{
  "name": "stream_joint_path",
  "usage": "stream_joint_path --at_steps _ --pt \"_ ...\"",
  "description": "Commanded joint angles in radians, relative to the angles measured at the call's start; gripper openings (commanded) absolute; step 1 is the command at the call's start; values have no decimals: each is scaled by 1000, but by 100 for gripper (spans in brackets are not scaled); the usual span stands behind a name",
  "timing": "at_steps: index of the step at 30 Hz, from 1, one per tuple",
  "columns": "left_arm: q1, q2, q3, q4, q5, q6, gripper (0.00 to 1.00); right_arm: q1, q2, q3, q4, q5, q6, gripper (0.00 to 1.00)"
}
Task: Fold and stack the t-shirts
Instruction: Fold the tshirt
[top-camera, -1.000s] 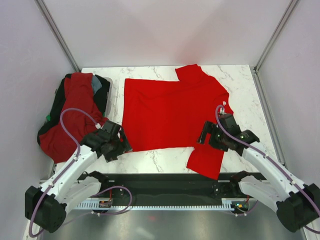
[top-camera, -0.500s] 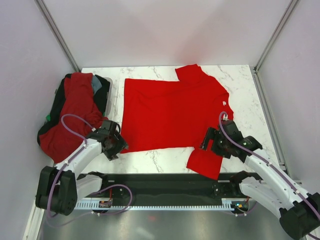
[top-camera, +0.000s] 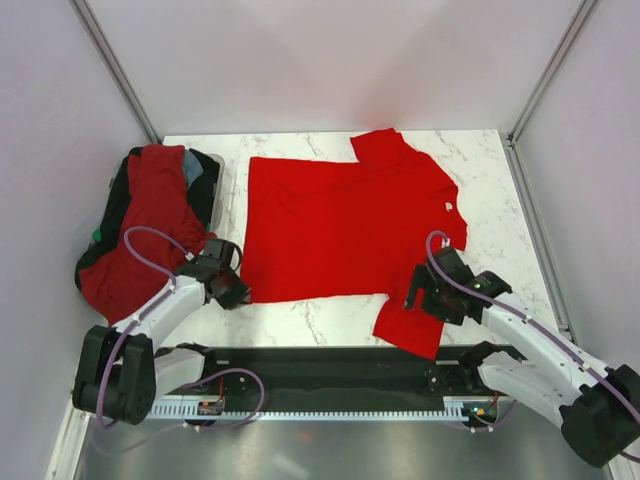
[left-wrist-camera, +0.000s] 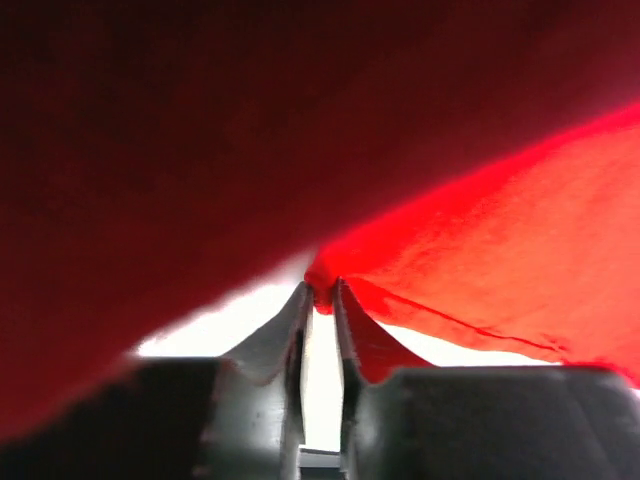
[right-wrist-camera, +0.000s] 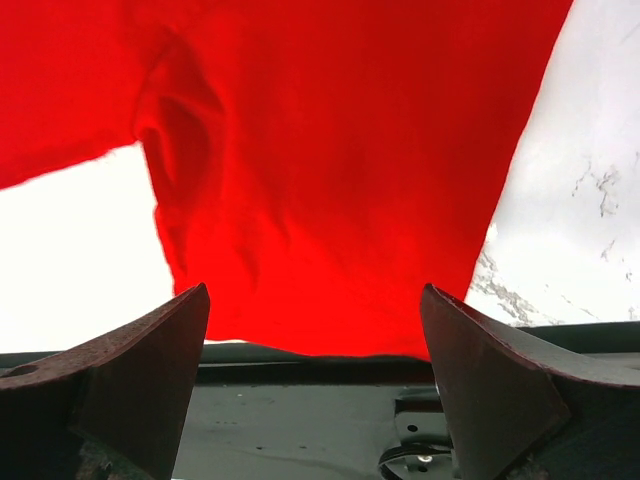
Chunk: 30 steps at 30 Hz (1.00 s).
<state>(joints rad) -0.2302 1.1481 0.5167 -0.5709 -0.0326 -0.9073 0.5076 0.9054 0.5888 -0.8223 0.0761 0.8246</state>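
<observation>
The left claw (left-wrist-camera: 320, 290) has its two fingers drawn nearly together, and the left wrist view shows them nipped on a thin edge of the bright red cloth t-shirt (top-camera: 340, 225), at the hem corner lying at about 7 o'clock of the garment in the top view. The right claw (right-wrist-camera: 312, 292) stands wide apart and holds nothing; it hovers low over the near sleeve (top-camera: 412, 320) at about 5 o'clock, with red cloth between and under its fingers. From there the shirt spreads flat over the middle of the white marbled table (top-camera: 500, 200), with its small white neck label (top-camera: 449, 207) at 3 o'clock, its other sleeve (top-camera: 380, 148) pointing to 1 o'clock, and no fold put into it yet. At 9 o'clock, well apart from the flat shirt, a crumpled heap of red and grey-blue shirts (top-camera: 150, 220) spills over a dark bin (top-camera: 212, 195). No folded stack shows anywhere. I judge the task barely begun: one shirt is laid out and pinched at one corner, so every fold, the stacking and the whole heap are left to do.
</observation>
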Motion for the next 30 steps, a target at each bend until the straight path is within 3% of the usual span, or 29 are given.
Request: stream_joint_path --at_steps 1,4,20,26,30 --pt "5 -37 14 62 -10 13 15 29 49 -6 1 56 44 95" --pt "5 -56 35 39 -23 19 2 34 104 -12 63 44 42 96" --pt "5 -123 94 -43 -7 35 2 29 478 81 344 47 -28 98" --pt "5 -117 105 -43 -6 38 2 12 619 267 417 60 -188 98" --pt "5 -110 115 -43 7 44 2 11 612 384 310 171 -246 98"
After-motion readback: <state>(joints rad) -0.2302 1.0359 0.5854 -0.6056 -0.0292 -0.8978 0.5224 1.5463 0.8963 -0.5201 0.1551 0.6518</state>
